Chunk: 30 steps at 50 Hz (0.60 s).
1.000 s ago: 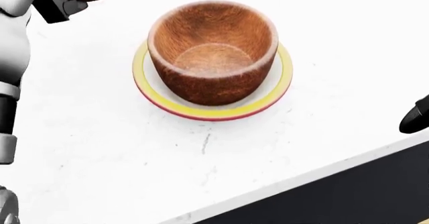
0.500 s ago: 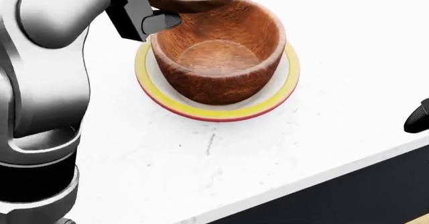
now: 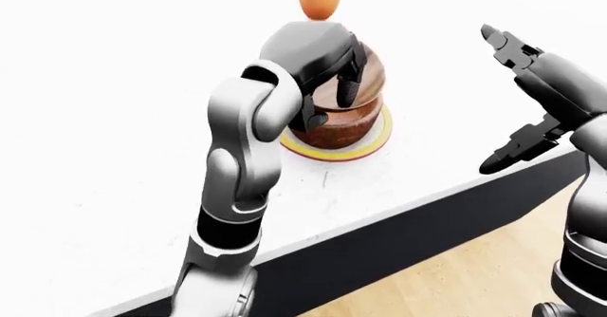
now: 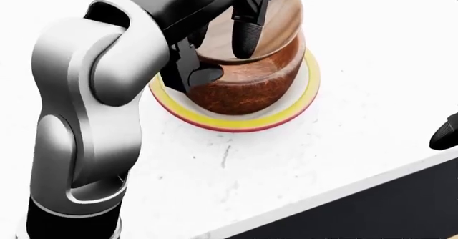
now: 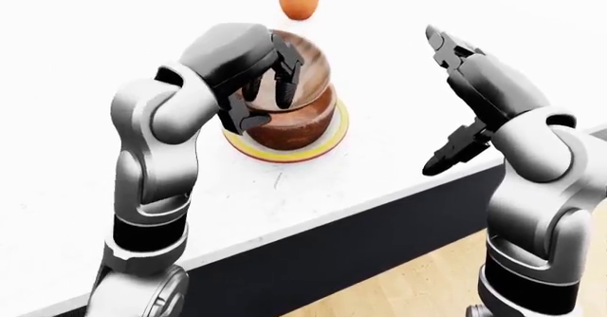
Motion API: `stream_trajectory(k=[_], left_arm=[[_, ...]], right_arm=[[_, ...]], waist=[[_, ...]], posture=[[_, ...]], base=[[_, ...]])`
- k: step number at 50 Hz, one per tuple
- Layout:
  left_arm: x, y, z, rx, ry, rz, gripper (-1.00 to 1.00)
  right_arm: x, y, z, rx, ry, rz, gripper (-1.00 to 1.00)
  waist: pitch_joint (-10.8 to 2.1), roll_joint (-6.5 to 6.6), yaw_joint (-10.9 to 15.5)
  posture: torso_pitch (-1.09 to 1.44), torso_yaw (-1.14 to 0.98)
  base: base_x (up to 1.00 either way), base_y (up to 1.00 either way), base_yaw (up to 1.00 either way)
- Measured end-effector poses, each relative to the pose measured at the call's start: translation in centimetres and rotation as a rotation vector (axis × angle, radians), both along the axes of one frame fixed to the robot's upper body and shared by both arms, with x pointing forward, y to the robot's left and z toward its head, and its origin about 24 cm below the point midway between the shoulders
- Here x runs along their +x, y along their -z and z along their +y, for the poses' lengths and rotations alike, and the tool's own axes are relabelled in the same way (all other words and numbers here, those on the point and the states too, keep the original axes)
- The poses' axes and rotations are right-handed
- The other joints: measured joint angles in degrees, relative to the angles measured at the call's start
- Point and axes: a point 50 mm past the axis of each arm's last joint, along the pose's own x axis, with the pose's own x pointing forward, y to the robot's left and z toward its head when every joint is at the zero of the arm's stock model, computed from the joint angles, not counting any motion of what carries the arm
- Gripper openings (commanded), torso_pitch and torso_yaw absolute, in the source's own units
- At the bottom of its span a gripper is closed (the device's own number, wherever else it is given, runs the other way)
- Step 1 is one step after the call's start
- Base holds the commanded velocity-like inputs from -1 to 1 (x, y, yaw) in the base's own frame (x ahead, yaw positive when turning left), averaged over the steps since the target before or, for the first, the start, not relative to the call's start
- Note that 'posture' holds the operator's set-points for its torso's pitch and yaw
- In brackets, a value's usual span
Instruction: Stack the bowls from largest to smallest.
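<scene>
With my left hand (image 4: 229, 29) grasping the small bowl (image 4: 275, 21), I seat it in the larger bowl (image 4: 251, 86); next, release gently, lifting toward 12 o'clock.

The head view looks steeply down, close on the stacked bowls (image 4: 251, 83). The 2 eye views sit farther back. All 3 share the white counter (image 3: 114, 118).

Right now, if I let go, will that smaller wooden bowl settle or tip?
Likely it settles: the smaller wooden bowl already sits partly inside the larger wooden bowl, though tilted. Rigid, rounded wood could rock or slide. The left hand grips its rim, so release gently.
</scene>
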Motion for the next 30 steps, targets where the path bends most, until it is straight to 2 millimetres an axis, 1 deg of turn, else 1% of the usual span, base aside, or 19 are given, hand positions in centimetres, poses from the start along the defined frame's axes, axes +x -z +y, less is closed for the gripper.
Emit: stream_trajectory(k=[4,6,8,10,14,15,18,22,23,30], left_arm=[[0.37,0.44,-0.11,0.001,-0.006,0.009,-0.98],[0.42,0.67,-0.26,0.002,-0.006,0.008,-0.91],[0.37,0.78,-0.44,0.006,-0.001,0.006,-0.76],[0.30,0.78,-0.54,0.006,0.002,0.000,-0.69],[0.15,0.74,-0.69,0.005,0.004,-0.003,-0.61],[0.17,0.78,-0.74,0.005,0.005,-0.001,-0.56],[0.30,1.04,-0.83,0.003,0.006,0.005,-0.55],[0.17,1.10,-0.70,-0.009,0.003,0.001,-0.50],[0.13,1.08,-0.67,-0.010,0.002,0.000,-0.40],[0.12,0.99,-0.26,-0.007,-0.011,-0.010,-0.18]], right_arm=[[0.01,0.19,-0.17,0.004,0.005,0.006,1.00],[-0.02,0.29,-0.21,0.006,0.007,0.006,1.00],[0.01,0.36,-0.24,0.007,0.008,0.006,1.00],[0.04,0.42,-0.24,0.008,0.008,0.006,1.00],[0.10,0.48,-0.24,0.008,0.007,0.007,1.00],[0.10,0.47,-0.24,0.009,0.007,0.007,1.00],[0.09,0.45,-0.21,0.009,0.005,0.005,1.00],[0.10,0.44,-0.37,0.011,0.009,0.006,1.00],[0.12,0.46,-0.39,0.012,0.009,0.007,1.00],[0.07,0.17,-0.35,0.011,0.007,0.002,1.00]], waist=[[-0.11,0.13,-0.1],[-0.27,0.18,-0.1],[-0.37,0.21,-0.1],[-0.45,0.21,-0.1],[-0.53,0.20,0.0],[-0.54,0.20,0.0],[-0.52,0.14,0.0],[-0.14,-0.31,0.0],[-0.15,-0.38,0.0],[-0.18,-0.63,0.0]], posture=[[0.00,0.00],[0.00,0.00],[0.00,0.00],[0.00,0.00],[0.00,0.00],[0.00,0.00],[0.00,0.00],[0.00,0.00],[0.00,0.00],[0.00,0.00]], base=[[0.00,0.00,0.00],[0.00,0.00,0.00],[0.00,0.00,0.00],[0.00,0.00,0.00],[0.00,0.00,0.00],[0.00,0.00,0.00],[0.00,0.00,0.00],[0.00,0.00,0.00],[0.00,0.00,0.00],[0.00,0.00,0.00]])
